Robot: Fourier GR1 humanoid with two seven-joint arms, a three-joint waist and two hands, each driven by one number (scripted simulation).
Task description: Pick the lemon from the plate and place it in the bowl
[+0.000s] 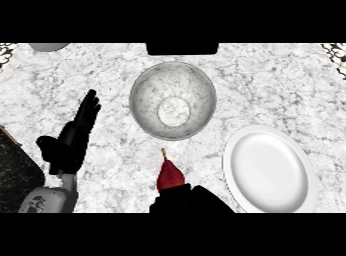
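Marble-patterned grey and white stone makes up the tabletop (279, 85), seen steeply from above. Near the middle, toward twelve o'clock, sits a round bowl (173, 100) with the same mottled grey finish, nothing inside it. At about four o'clock from the bowl lies a white plate (268, 170), bare on its face and apart from the bowl.

Between the two, at six o'clock from the bowl, a dark red fruit (168, 175) with a thin stem pointing up toward the bowl is held off the plate; it looks more like a red pear than a lemon. The right hand (187, 200) comes in from the lower edge, its fingers clenched around the fruit's lower end, hiding that part. Whether the fruit touches the tabletop or is lifted above it cannot be told from this view.

The left hand (72, 140) shows at nine o'clock, resting with fingers straight and released, pointing toward twelve, holding nothing.

A black object (182, 48) lies at the far edge just beyond the bowl. A pale rounded shape (49, 47) is cut off at eleven o'clock, and a dark speckled surface (6, 170) fills the eight o'clock corner.
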